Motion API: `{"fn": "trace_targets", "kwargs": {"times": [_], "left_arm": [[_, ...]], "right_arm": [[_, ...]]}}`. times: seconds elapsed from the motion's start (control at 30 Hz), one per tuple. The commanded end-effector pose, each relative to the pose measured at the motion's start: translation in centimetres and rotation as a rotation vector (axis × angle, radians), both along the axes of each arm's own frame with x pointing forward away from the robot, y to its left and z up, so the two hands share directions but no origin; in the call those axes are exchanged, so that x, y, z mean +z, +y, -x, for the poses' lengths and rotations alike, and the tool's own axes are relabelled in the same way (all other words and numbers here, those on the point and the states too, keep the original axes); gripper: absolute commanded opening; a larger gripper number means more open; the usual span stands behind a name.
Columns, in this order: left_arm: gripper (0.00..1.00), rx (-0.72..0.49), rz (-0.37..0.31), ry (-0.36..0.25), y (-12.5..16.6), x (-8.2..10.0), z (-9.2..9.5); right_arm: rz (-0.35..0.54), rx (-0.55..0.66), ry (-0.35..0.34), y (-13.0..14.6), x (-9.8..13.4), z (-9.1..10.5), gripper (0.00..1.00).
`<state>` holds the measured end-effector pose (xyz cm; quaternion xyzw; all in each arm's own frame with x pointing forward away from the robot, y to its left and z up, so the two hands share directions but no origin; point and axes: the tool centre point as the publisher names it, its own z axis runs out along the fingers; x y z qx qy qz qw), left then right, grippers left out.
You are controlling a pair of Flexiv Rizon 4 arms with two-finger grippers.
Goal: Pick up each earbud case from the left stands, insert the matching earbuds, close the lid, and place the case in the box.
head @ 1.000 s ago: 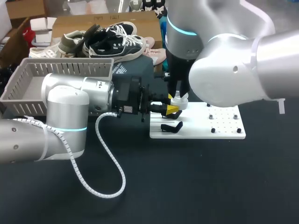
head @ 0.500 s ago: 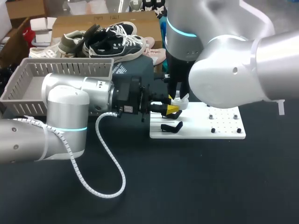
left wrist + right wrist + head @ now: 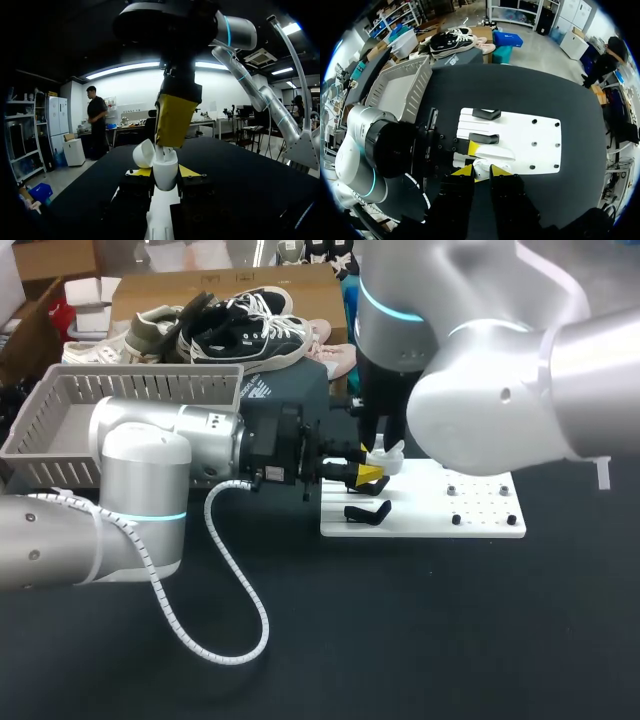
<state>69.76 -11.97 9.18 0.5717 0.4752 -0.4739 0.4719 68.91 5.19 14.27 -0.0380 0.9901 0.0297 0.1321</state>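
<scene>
Starting nearest me, the black desk (image 3: 400, 640) stretches out, and the left arm (image 3: 140, 465) lies low across it, coming in from the left side. Its left pincer (image 3: 368, 474) is clamped on the small white earbud case (image 3: 165, 177), a finger pressed to either flank. It holds the case upright just over the edge of the flat white pegged board (image 3: 470, 510).

I judge the case is held this way so the arm serves as a steady vice. The mouth faces up and the domed lid (image 3: 143, 153) is tipped back to one side, out of the way of anything coming down.

Directly above hangs the right pincer (image 3: 481, 171), pointed straight down at the open mouth, which suits dropping an earbud in. Something small and white shows at it just over the mouth, but whether it grips an earbud I cannot tell.

Just beside the case, a black curved stand (image 3: 366, 512) sits bare on the board. Farthest back on the left, well apart, the grey slatted plastic basket (image 3: 150, 390) waits for the closed case.
</scene>
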Motion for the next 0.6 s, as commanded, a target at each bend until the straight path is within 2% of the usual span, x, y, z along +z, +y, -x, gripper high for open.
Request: {"fn": "trace_targets", "kwargs": {"times": [0.03,0.27,0.3,0.4,0.43,0.6], "left_arm": [[0.0,-0.001,0.001,-0.001,0.02,-0.02,-0.05],[0.0,-0.001,0.001,-0.001,0.02,-0.02,-0.05],[0.0,-0.001,0.001,-0.001,0.02,-0.02,-0.05],[0.0,-0.001,0.001,-0.001,0.02,-0.02,-0.05],[0.0,-0.001,0.001,-0.001,0.02,-0.02,-0.05],[0.0,-0.001,0.001,-0.001,0.02,-0.02,-0.05]], "right_arm": [[-0.003,-0.005,-0.004,-0.33,-0.36,0.36,0.0],[0.007,-0.01,0.001,-0.49,-0.6,0.39,0.0],[0.009,-0.01,0.0,-0.47,-0.63,0.38,0.02],[0.012,-0.011,-0.002,-0.38,-0.69,0.33,0.33],[0.013,-0.011,-0.002,-0.35,-0.7,0.33,0.38],[0.01,-0.009,-0.006,-0.21,-0.46,0.32,0.47]]}}
